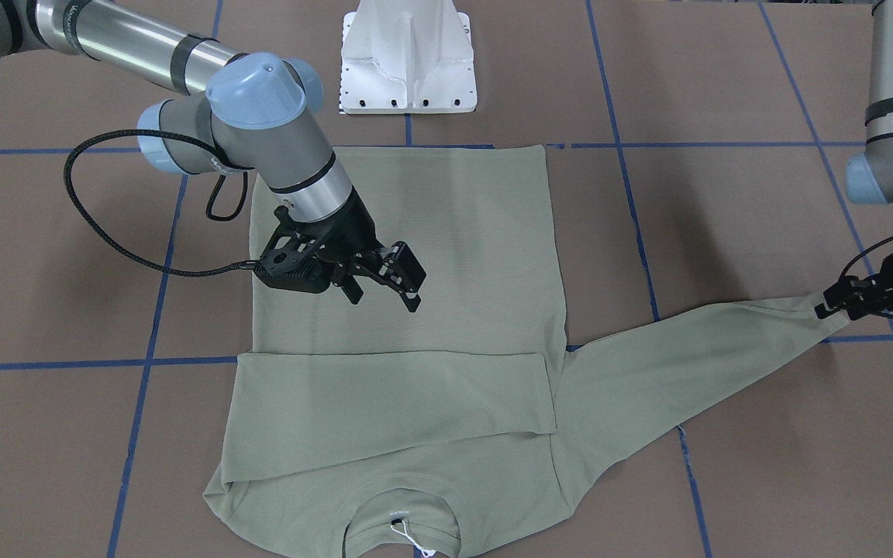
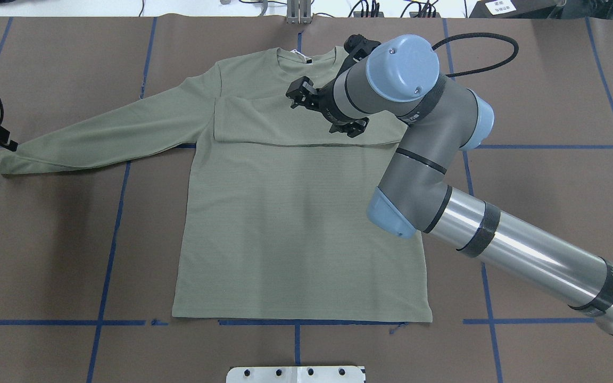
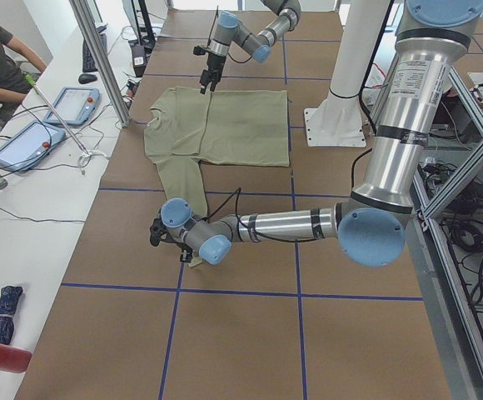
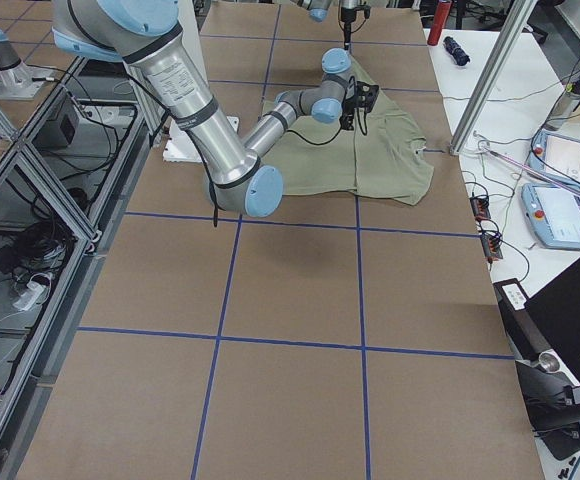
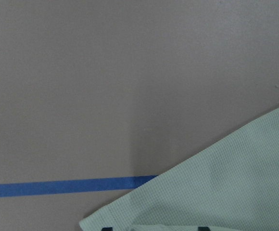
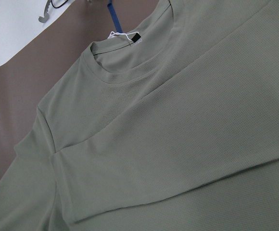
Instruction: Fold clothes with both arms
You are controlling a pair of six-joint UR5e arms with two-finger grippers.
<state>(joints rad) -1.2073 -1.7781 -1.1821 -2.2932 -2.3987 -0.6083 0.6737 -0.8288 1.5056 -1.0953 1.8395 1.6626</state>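
Left end effector is still open and closing at the cuff of the shirt's outstretched sleeve, low at the worktop, with that sleeve lying out straight to the side. Right end effector has its fingers spread with nothing between them and hangs tilted over the chest area of the shirt. The sage-green shirt lies flat on the brown worktop with its hem toward the robot base and its collar and white tag at the far edge, the other sleeve folded across the chest, blue tape lines around it.
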